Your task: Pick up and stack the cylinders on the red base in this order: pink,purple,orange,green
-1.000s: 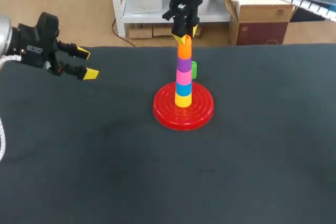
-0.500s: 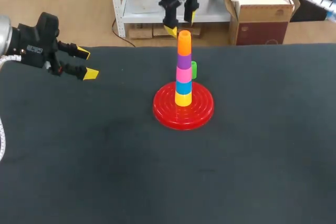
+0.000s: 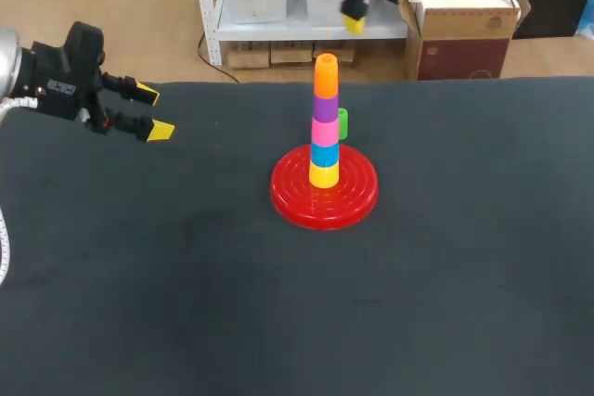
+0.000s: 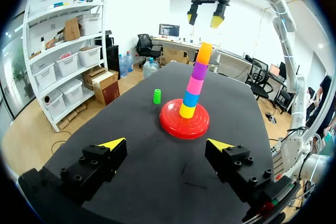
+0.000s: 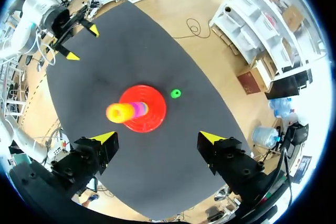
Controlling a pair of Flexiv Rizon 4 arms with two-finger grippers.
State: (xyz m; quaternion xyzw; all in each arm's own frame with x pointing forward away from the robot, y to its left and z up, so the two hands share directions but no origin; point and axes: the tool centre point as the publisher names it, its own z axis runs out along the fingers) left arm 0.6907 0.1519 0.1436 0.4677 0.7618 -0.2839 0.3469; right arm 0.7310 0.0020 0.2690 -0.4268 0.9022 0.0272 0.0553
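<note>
Hovering high above stack [image 3: 324,127] — right gripper [image 3: 379,5]

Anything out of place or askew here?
Nothing spilled or askew. The stack stands straight on the base, but a yellow cylinder and a blue cylinder sit under the pink cylinder. The green cylinder stands on the table.

This is a robotics lab, to judge by the bench. A wide table [image 3: 167,285] under dark cloth is the work surface. The left gripper [image 3: 153,111] hangs at its far left, yellow-tipped fingers apart. The right gripper [image 3: 379,6] hangs high over the far side, also spread. On the cloth stand test pieces: a red base [image 3: 290,199] bearing a stack of coloured cylinders [image 3: 325,127], and a green cylinder [image 3: 342,123] just beyond it.
</note>
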